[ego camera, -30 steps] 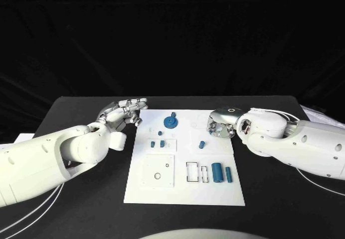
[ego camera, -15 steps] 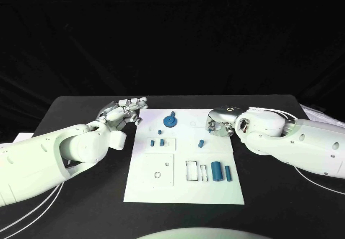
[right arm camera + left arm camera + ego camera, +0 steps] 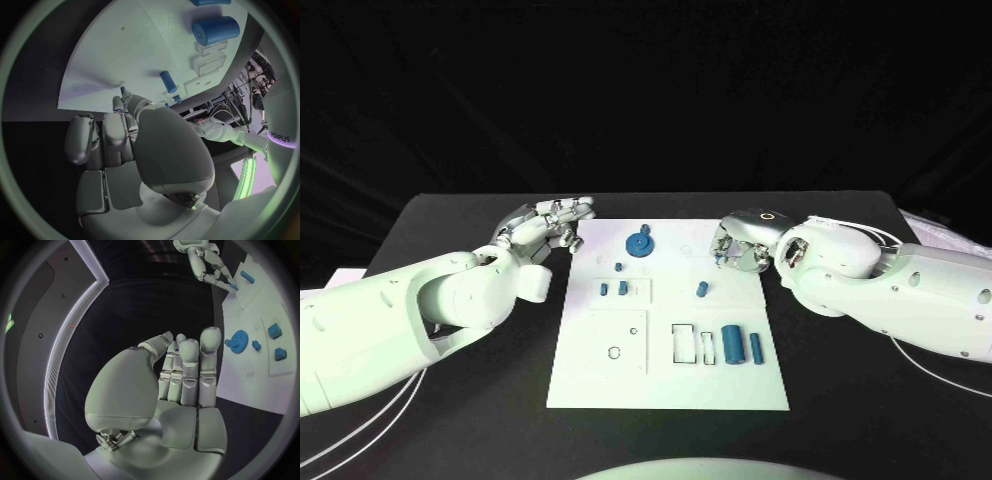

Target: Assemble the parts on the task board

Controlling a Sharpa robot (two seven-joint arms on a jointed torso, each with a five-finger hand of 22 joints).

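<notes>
The white task board (image 3: 668,320) lies in the middle of the black table. On it are a blue gear (image 3: 642,244) near the far edge, small blue pieces (image 3: 623,288) and a peg (image 3: 702,290) in the middle, and two blue cylinders (image 3: 731,344) near the right side. My right hand (image 3: 740,248) hovers over the board's far right corner, and a small blue part (image 3: 123,90) shows pinched at its fingertips. My left hand (image 3: 548,225) stays off the board's far left corner, fingers straight and side by side, holding nothing. The left wrist view shows the gear (image 3: 239,338) beyond those fingers.
Black tabletop (image 3: 459,225) surrounds the board on all sides. Two raised rectangular holders (image 3: 685,343) sit beside the cylinders, and a raised square plate (image 3: 613,343) with a hole takes up the board's near left part. White cables (image 3: 358,425) run along the left arm.
My right hand has edged slightly toward the board's far edge. The left hand and the parts on the board have stayed put.
</notes>
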